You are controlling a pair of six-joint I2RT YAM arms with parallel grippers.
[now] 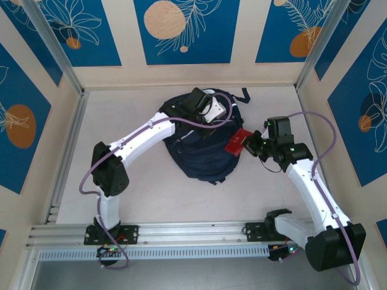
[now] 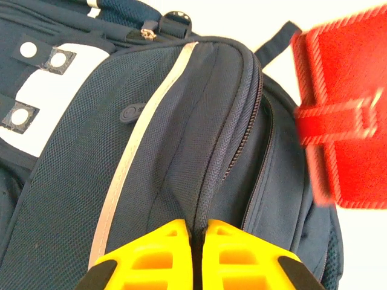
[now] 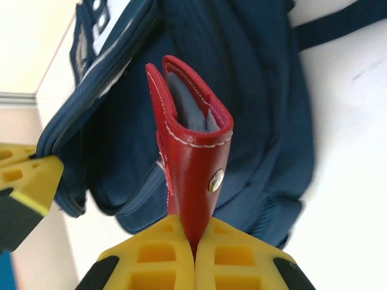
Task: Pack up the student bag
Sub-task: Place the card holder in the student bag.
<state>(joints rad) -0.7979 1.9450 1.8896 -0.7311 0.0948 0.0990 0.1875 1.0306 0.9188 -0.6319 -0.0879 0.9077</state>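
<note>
A: Enclosure? 
B: Cream walls [image 1: 181, 72] with blue panels carrying leaf and orange-disc prints; aluminium rail [image 1: 193, 232] along the near edge, both arm bases bolted to it.

A: Surface? 
B: Pale tabletop [image 1: 151, 199], plain.

A: Locate the student bag. 
B: The student bag [image 1: 199, 157] lies flat at the centre of the tabletop, toward the back wall. It is dark navy with a white stripe, and the white patches are at its far end. One strap trails off the far right corner.

A: Next object down? 
B: A red wallet [image 1: 236, 142] with a snap strap, held edge-up off the tabletop, just beside the bag's right flank.

A: Left claw? 
B: The left claw [image 1: 202, 109] sits over the far end of the bag. In its wrist view the yellow fingers [image 2: 151, 254] are closed, with the zippered rim of the bag [image 2: 181, 139] pinched between them.

A: Right claw? 
B: The right claw [image 3: 195, 232] is closed on the lower edge of the wallet [image 3: 190, 151]. The bag [image 3: 260, 90] lies directly beyond it, and the left claw [image 3: 24, 181] shows at the bag's rim
</note>
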